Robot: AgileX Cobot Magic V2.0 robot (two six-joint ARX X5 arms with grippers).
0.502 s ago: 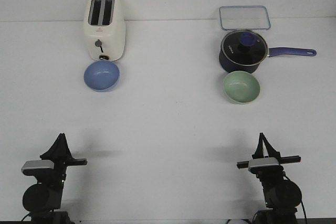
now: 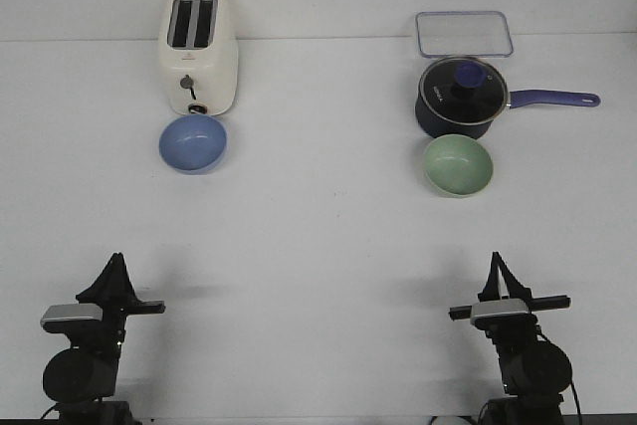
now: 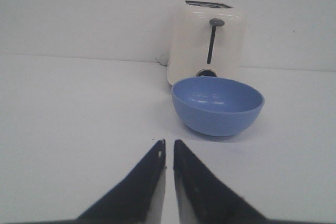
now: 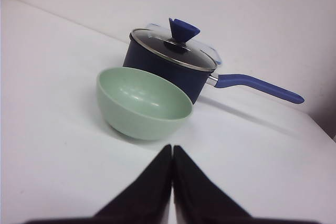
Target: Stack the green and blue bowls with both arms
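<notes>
The blue bowl [image 2: 193, 142] sits upright on the white table just in front of the toaster, at the far left; it also shows in the left wrist view [image 3: 217, 105]. The green bowl [image 2: 458, 165] sits upright in front of the saucepan at the far right, and shows in the right wrist view [image 4: 143, 103]. My left gripper [image 2: 115, 260] is shut and empty near the table's front edge, well short of the blue bowl; its tips [image 3: 169, 143] are a narrow slit apart. My right gripper [image 2: 494, 258] is shut and empty, well short of the green bowl; its tips [image 4: 172, 148] touch.
A cream toaster [image 2: 197, 53] stands behind the blue bowl. A dark navy saucepan [image 2: 460, 97] with glass lid and long blue handle stands right behind the green bowl. A clear rectangular container [image 2: 463, 33] lies behind the saucepan.
</notes>
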